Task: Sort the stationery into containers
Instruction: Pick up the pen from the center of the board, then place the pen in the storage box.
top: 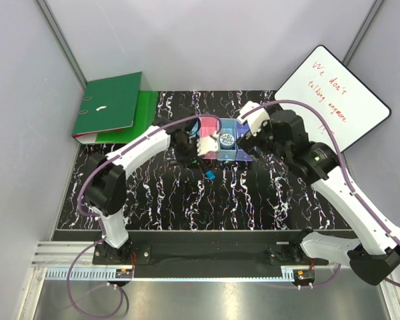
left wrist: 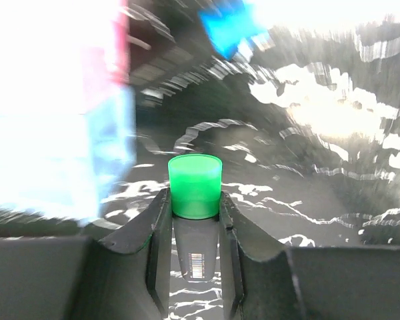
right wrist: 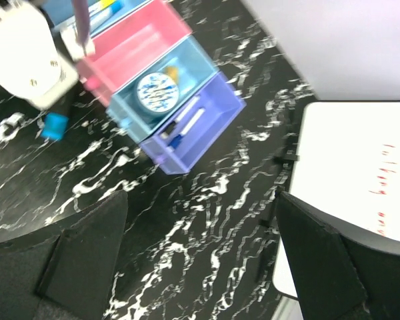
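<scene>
My left gripper is shut on a stick with a green cap and a grey barcoded body, held just above the black marbled table, in front of the leftmost containers. In the right wrist view the pink bin, the light blue bin with a round tape roll and the purple bin with markers stand in a row. A small blue piece lies on the table in front of them. My right gripper hangs open and empty, right of the purple bin.
Green ring binders lie at the back left. A whiteboard with red writing leans at the back right, close to my right arm. Grey walls close in both sides.
</scene>
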`<state>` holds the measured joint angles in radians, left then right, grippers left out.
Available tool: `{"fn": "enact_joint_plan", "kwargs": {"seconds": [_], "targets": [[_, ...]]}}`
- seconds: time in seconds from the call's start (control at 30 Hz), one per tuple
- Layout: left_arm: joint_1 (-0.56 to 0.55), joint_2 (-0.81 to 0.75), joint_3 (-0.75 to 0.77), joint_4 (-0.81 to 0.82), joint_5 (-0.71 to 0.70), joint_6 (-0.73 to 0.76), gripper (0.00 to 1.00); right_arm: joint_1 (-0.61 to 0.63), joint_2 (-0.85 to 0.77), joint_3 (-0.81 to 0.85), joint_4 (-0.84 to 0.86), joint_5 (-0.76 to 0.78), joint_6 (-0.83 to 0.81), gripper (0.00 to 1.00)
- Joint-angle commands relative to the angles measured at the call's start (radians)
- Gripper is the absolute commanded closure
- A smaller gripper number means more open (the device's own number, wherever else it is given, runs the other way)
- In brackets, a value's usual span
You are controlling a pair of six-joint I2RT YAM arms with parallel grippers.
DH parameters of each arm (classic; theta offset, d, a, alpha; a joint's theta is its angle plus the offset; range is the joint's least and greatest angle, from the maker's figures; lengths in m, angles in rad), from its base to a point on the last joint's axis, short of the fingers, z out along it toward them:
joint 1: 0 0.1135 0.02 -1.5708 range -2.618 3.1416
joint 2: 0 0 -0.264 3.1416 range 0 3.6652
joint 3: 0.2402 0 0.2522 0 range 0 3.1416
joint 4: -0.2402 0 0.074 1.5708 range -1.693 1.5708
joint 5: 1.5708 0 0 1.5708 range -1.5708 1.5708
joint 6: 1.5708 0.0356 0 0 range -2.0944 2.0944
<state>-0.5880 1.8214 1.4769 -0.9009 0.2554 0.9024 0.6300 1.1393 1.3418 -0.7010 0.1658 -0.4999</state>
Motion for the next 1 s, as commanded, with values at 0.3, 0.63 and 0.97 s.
{"fn": "enact_joint_plan", "kwargs": {"seconds": [0.3,0.63,0.97], "targets": [[0.008,0.208,0.687,-0.038,0.103,-0.638,1.0,0.004,-0.079,0.071,0.057,0.173,-0.006,0.0],[0.074,0.427,0.853,0.074,0.26,-0.953,1.0,0.004,-0.095,0.091,-0.011,0.172,-0.043,0.0],[0.158,0.489,0.832,0.275,0.283,-1.132,1.0,0.004,-0.089,0.054,-0.025,0.166,-0.045,0.0]]}}
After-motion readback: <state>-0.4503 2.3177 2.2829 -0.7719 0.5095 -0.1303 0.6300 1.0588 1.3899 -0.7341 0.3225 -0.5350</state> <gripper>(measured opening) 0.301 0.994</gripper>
